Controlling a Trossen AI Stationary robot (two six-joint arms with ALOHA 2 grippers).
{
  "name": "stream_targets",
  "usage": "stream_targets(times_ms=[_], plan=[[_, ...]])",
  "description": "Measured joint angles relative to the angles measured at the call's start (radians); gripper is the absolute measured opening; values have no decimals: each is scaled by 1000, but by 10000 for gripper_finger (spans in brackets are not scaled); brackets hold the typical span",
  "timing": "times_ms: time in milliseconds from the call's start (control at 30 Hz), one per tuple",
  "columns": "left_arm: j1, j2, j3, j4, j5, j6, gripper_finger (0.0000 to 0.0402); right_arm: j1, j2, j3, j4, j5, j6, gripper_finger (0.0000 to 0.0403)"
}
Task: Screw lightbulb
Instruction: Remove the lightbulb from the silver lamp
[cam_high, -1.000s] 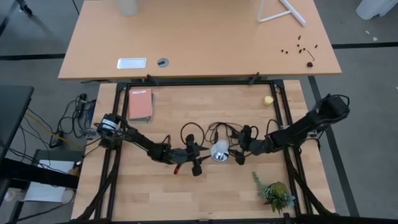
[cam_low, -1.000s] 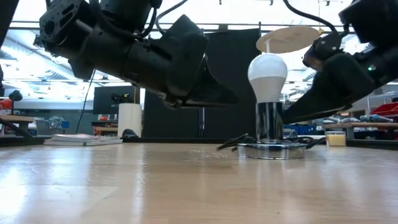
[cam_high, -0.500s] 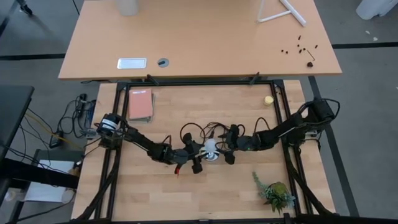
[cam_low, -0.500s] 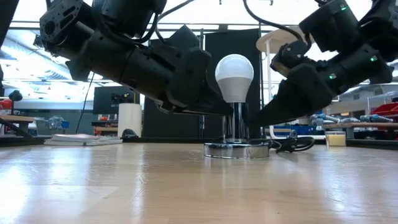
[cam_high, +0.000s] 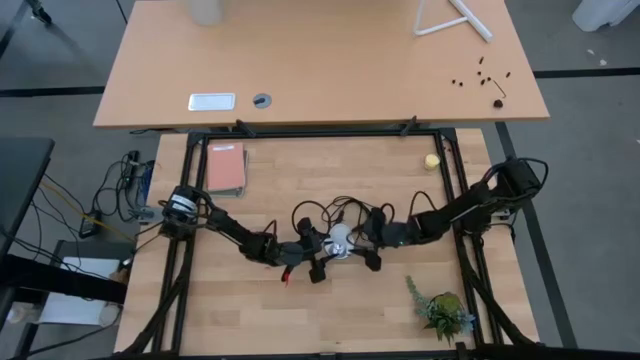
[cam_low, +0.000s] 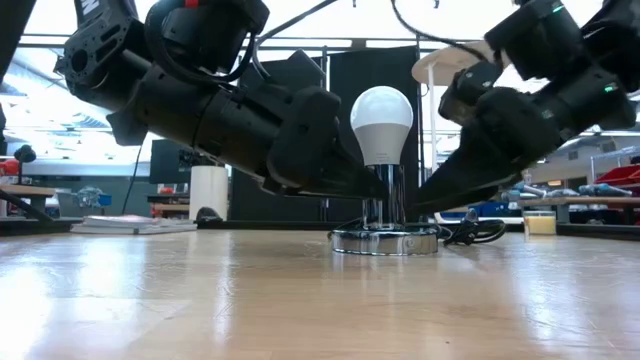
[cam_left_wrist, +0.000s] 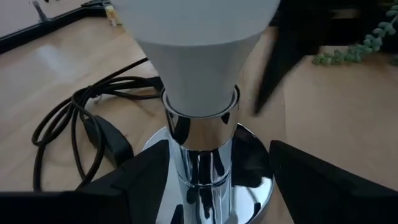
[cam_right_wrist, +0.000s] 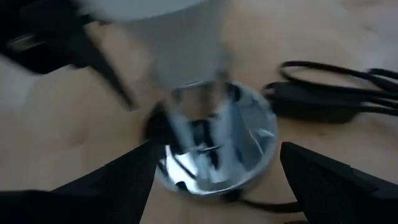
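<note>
Low view shows the white pear-shaped lightbulb (cam_low: 383, 124) seated upright in the chrome socket stem on its round base (cam_low: 384, 240). Since a second ago the base has slid toward the left gripper (cam_left_wrist: 205, 180), whose fingers now spread around the stem; the right gripper (cam_right_wrist: 214, 186), also spread, flanks it, ready for twisting.

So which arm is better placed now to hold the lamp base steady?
Probably the left: its claw is open with the chrome stem between its fingers. The right claw also straddles it, but looks less centred.
</note>
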Motion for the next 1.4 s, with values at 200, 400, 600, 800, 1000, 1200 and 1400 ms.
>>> stream_targets(times_ms=[200, 400, 600, 800, 1000, 1200, 1400], plan=[[0, -1, 15, -36, -32, -13, 268, 49, 16, -1, 81, 62, -32, 348], [0, -48, 83, -300, -74, 29, 251, 55, 64, -1, 142, 124, -89, 348], [-2, -106, 174, -539, -28, 19, 248, 43, 163, 0, 316, 119, -154, 348], [-6, -117, 302, -809, -11, -42, 248, 34, 286, 0, 517, 119, -192, 347], [-11, -119, 421, -1063, -8, -94, 248, 32, 367, 0, 635, 118, -219, 316], [-26, -121, 479, -1197, -6, -111, 248, 17, 395, 5, 647, 117, -220, 247], [-34, -136, 558, -1367, -10, -80, 247, 8, 394, 5, 643, 117, -224, 183]])
